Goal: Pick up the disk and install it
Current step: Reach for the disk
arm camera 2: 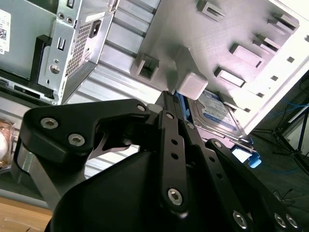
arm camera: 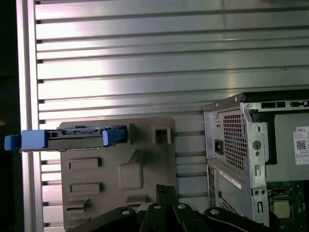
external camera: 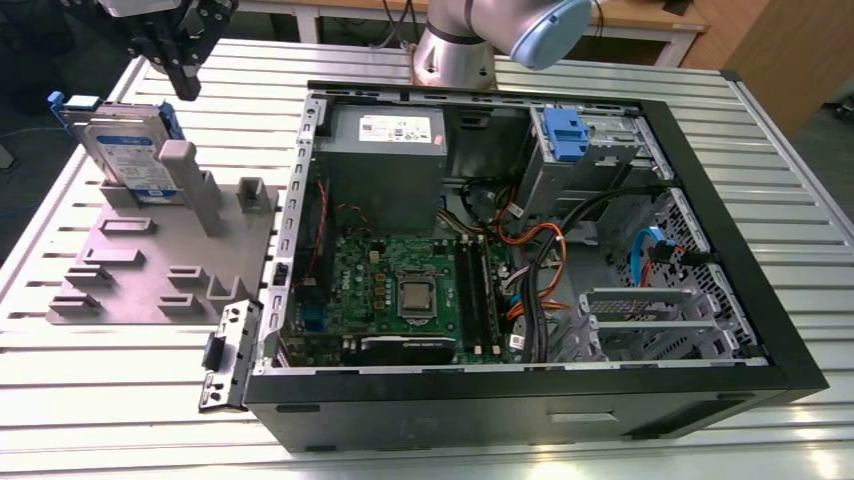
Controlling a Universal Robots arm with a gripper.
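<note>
The disk [external camera: 127,150] stands upright on its edge in a slot at the back of a grey fixture plate [external camera: 147,270], at the exterior view's left. It is silver with a blue-and-white label and a blue bracket. The second wrist view shows its label face [arm camera 2: 217,116], and the first wrist view shows its top edge with the blue bracket [arm camera: 72,137]. My gripper [external camera: 187,88] hangs above the disk, slightly toward the exterior view's right, not touching it. Its black fingers [arm camera 2: 169,104] come together at the tips and hold nothing, as the first wrist view [arm camera: 166,189] also shows.
An open black computer case [external camera: 787,350] lies on the slatted metal table [external camera: 120,400], to the right of the fixture. Inside are a grey power supply [external camera: 380,135], a motherboard [external camera: 400,290], cables and a drive bay with a blue latch [external camera: 567,135]. The arm's base [external camera: 454,50] stands behind the case.
</note>
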